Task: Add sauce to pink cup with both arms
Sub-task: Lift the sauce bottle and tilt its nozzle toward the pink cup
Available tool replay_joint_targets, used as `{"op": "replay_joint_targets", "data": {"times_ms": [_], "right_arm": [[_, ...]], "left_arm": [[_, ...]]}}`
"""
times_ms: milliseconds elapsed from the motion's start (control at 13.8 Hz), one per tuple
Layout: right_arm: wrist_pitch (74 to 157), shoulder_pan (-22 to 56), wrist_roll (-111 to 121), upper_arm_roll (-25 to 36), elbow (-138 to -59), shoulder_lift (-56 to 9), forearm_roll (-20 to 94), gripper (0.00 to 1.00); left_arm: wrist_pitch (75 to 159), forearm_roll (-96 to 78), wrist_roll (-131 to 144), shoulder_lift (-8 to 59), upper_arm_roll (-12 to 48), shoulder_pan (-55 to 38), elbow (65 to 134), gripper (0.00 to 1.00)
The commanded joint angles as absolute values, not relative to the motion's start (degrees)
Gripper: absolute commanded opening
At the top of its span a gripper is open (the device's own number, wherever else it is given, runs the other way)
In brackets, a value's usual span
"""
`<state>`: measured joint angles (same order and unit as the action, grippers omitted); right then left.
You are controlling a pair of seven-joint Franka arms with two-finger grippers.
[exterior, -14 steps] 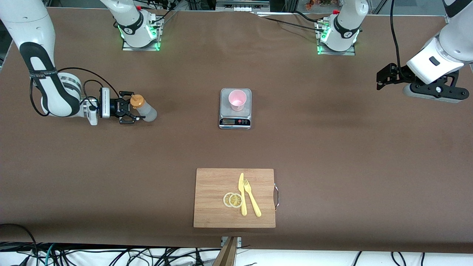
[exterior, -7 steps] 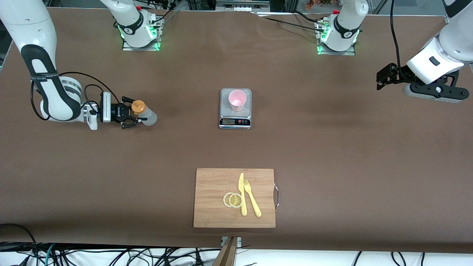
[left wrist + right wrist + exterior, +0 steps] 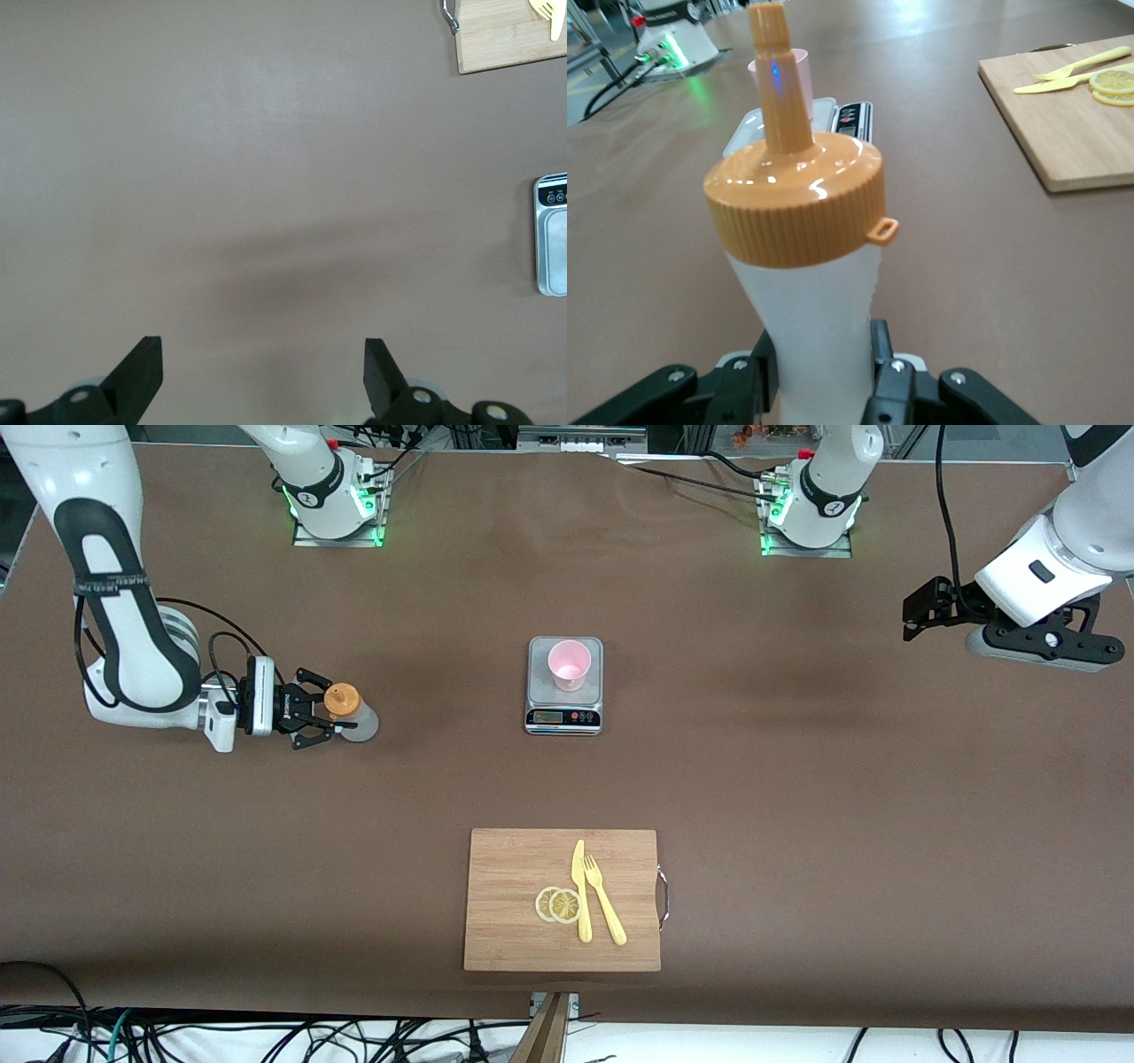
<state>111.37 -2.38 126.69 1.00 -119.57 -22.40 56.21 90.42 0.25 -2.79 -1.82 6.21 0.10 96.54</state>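
The sauce (image 3: 353, 717), a whitish squeeze bottle with an orange nozzle cap, is toward the right arm's end of the table. My right gripper (image 3: 324, 721) is shut on its body from the side. In the right wrist view both black fingers (image 3: 890, 367) press the sauce (image 3: 811, 301) below its cap. The pink cup (image 3: 568, 663) stands upright on a grey scale (image 3: 563, 715) at mid-table, and shows past the nozzle as the pink cup (image 3: 800, 78). My left gripper (image 3: 914, 615) waits open over the left arm's end of the table, with nothing between its fingers (image 3: 142, 372).
A wooden cutting board (image 3: 511, 908) lies nearer the front camera than the scale, carrying two lemon slices (image 3: 558, 904), a yellow knife and a fork. The left wrist view catches the scale's edge (image 3: 554, 235) and a board corner (image 3: 505, 40).
My right gripper has closed on the sauce bottle and shifted with it a little toward the front camera. The left arm has not moved.
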Motion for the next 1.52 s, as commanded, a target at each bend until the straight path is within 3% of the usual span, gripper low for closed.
{"op": "replay_joint_targets", "data": {"times_ms": [0, 217, 652, 1087, 1450], "right_arm": [[115.0, 2.5, 116.2, 1.1, -120.0, -17.2, 52.5, 0.19], [119.3, 9.6, 97.0, 1.1, -117.5, -13.5, 40.7, 0.19], [119.0, 22.2, 68.1, 1.1, -112.5, -12.7, 17.5, 0.19], [118.8, 30.7, 53.3, 1.1, -112.1, -12.7, 8.7, 0.19], [115.6, 32.8, 46.2, -0.9, -111.7, -12.8, 3.9, 0.19]], "left_arm": [[89.5, 0.0, -4.2, -1.5, 6.3, 0.5, 95.5, 1.0], [89.5, 0.0, -4.2, -1.5, 6.3, 0.5, 95.5, 1.0], [89.5, 0.0, -4.1, -1.5, 6.3, 0.5, 95.5, 1.0], [89.5, 0.0, -3.8, -1.5, 6.3, 0.5, 95.5, 1.0], [89.5, 0.0, -3.7, -1.5, 6.3, 0.5, 95.5, 1.0]]}}
